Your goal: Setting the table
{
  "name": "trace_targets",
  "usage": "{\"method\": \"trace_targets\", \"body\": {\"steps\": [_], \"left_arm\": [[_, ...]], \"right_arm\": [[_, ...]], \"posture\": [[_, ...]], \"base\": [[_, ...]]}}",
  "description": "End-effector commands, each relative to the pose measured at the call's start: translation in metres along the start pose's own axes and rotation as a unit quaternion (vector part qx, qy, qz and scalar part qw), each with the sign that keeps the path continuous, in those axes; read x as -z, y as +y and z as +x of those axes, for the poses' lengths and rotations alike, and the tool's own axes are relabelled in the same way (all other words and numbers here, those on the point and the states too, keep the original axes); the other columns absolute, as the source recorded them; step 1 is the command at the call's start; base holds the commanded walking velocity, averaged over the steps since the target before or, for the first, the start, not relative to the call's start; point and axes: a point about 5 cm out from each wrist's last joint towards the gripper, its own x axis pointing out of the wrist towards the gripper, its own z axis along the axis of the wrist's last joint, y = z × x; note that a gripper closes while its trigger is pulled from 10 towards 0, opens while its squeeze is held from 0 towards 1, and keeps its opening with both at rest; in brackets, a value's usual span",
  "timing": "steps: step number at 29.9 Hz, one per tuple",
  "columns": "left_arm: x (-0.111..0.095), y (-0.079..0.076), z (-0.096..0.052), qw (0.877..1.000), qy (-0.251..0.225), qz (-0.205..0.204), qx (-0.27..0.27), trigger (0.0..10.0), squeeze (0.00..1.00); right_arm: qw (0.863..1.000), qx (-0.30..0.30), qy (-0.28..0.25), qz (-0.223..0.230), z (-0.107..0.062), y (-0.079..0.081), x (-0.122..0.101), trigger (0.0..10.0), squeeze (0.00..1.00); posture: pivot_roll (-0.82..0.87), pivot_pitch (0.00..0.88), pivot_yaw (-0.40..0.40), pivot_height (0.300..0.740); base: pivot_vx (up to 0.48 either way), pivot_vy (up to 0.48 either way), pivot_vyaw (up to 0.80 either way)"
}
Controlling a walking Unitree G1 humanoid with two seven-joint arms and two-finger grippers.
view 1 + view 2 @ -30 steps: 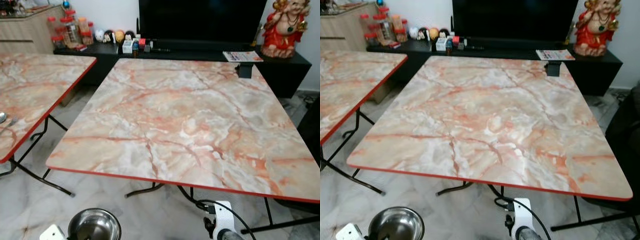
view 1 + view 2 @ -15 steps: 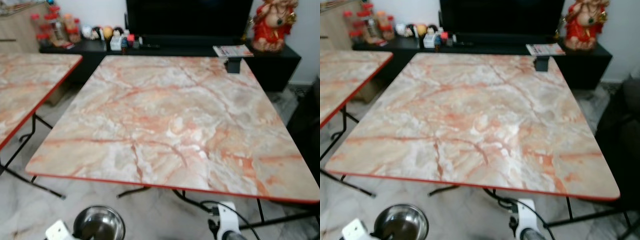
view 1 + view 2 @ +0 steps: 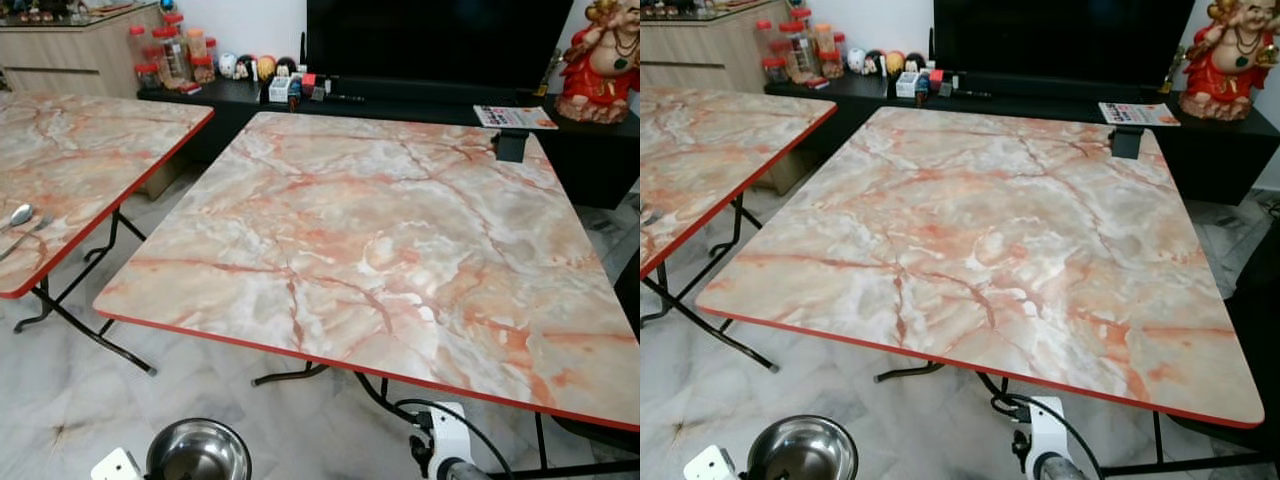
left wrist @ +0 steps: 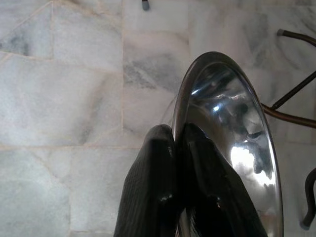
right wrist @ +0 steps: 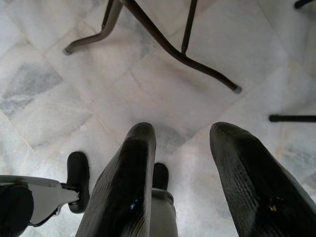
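Two marble tables (image 3: 400,230) (image 3: 70,160), one steel bowl (image 3: 198,452) below the near table's edge, a spoon and a fork on the left one.

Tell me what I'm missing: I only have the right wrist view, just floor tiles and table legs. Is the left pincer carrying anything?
Observer: Yes. The left pincer is shut on the rim of a steel bowl, held low over the floor.
Operator: Where is the table from here?
Observer: Directly ahead. The marble-patterned table has its red near edge just beyond the bowl.
Operator: Anything on it?
Observer: A small black object sits at the far right edge; I can't tell what it is.
Operator: Is there cutlery somewhere?
Observer: A spoon lies on the second table to the left.
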Motion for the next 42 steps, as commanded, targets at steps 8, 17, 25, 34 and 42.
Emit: {"method": "trace_targets", "body": {"steps": [8, 17, 25, 34, 42], "left_arm": [[0.0000, 0.0012, -0.0001, 1.000, 0.000, 0.004, -0.003, 10.0, 0.00], [-0.0010, 0.0001, 0.0003, 1.000, -0.002, 0.001, -0.001, 10.0, 0.00], [-0.0020, 0.0003, 0.0008, 1.000, -0.002, 0.005, -0.002, 10.0, 0.00], [-0.0024, -0.0012, 0.0013, 1.000, 0.000, 0.012, 0.000, 10.0, 0.00], [-0.0044, -0.0021, 0.0022, 1.000, -0.002, 0.013, 0.003, 10.0, 0.00]], "right_arm": [[1.000, 0.002, 0.000, 0.002, 0.0002, -0.0011, -0.0013, 10.0, 0.00], [1.000, 0.004, -0.001, 0.001, 0.0003, -0.0021, -0.0030, 10.0, 0.00], [1.000, 0.002, -0.002, 0.006, 0.0009, -0.0004, -0.0050, 10.0, 0.00], [1.000, 0.001, 0.004, 0.002, 0.0008, -0.0004, -0.0034, 10.0, 0.00], [1.000, 0.001, 0.006, 0.005, 0.0005, 0.0008, -0.0008, 10.0, 0.00]], "posture": [[0.00, 0.000, -0.026, 0.732], [0.00, 0.000, -0.032, 0.732], [0.00, 0.000, -0.031, 0.732], [-0.01, 0.000, -0.026, 0.732], [-0.01, 0.000, -0.017, 0.732]], "base": [[0.000, 0.000, 0.00], [0.000, 0.000, 0.00], [0.000, 0.000, -0.09], [0.000, 0.000, -0.66], [0.000, 0.000, -0.62]]}}
